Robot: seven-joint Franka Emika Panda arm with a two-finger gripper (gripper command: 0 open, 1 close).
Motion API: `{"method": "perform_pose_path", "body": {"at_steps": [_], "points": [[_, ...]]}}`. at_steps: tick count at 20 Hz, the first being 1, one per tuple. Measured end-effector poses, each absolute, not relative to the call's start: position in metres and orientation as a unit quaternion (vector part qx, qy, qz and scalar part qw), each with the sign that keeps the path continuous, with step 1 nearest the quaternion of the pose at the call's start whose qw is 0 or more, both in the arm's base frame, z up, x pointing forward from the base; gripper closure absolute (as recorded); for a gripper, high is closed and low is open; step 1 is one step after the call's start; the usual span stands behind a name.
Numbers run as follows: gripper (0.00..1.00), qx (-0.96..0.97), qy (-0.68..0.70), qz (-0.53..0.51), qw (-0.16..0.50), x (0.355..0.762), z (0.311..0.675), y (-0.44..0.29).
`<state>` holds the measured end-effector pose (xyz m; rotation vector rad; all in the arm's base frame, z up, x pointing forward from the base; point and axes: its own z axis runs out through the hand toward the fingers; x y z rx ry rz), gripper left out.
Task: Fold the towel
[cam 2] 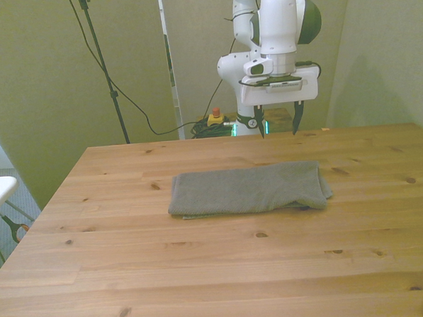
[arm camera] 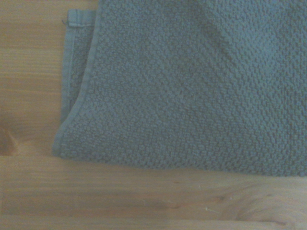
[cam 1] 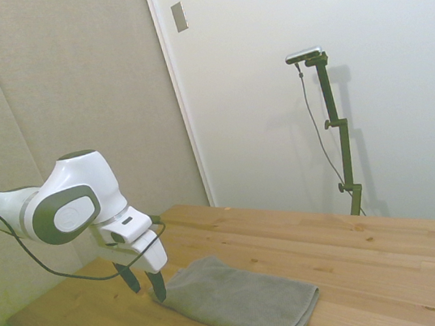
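Gripper: the gripper point(cam 2: 277, 119) is seen in the upper middle of the front view, its two dark fingers point(cam 1: 159, 286) spread apart with nothing between them; in the side view point(cam 1: 143, 282) it is held at lower left, pointing down, just above the wood and close to the towel's left end.
Towel: the grey-taupe terry towel point(cam 2: 247, 189) is laid flat as a long folded band across the middle of the front view, a thin lower layer showing along its bottom edge and a bunched fold at the front view's right end; in the side view point(cam 1: 238, 299) it is stretched from the fingers toward lower centre, the folded end thicker.
Wrist view: the towel's nubbly weave point(arm camera: 192, 86) fills most of the frame, a hemmed under-layer peeking out at one corner, bare wood beside it.
Table: the wooden table point(cam 2: 203, 272) is seen carrying the towel.
Background: a pale wall with a small plate point(cam 1: 179, 16) is seen in the upper part of the side view.
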<state>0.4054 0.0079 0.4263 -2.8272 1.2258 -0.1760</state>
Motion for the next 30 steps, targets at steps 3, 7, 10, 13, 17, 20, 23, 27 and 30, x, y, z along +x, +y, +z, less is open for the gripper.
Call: {"method": "perform_pose_path", "body": {"at_steps": [3,7,10,13,17,20,23,27,30], "points": [[0.0,-0.918,0.392,-0.061,0.026,0.407,0.43,0.007],[0.0,-0.917,0.391,-0.084,0.013,0.419,0.447,0.025],[0.0,-0.911,0.4,-0.101,-0.009,0.436,0.45,0.06],[0.0,-0.897,0.42,-0.124,-0.051,0.461,0.44,0.094],[0.0,-0.885,0.44,-0.122,-0.093,0.498,0.421,0.125],[0.0,-0.876,0.446,-0.125,-0.133,0.523,0.402,0.142],[0.0,-0.872,0.445,-0.123,-0.161,0.54,0.38,0.156],[0.0,-0.875,0.439,-0.116,-0.169,0.553,0.361,0.172],[0.0,-0.874,0.437,-0.114,-0.177,0.556,0.354,0.173]]}}
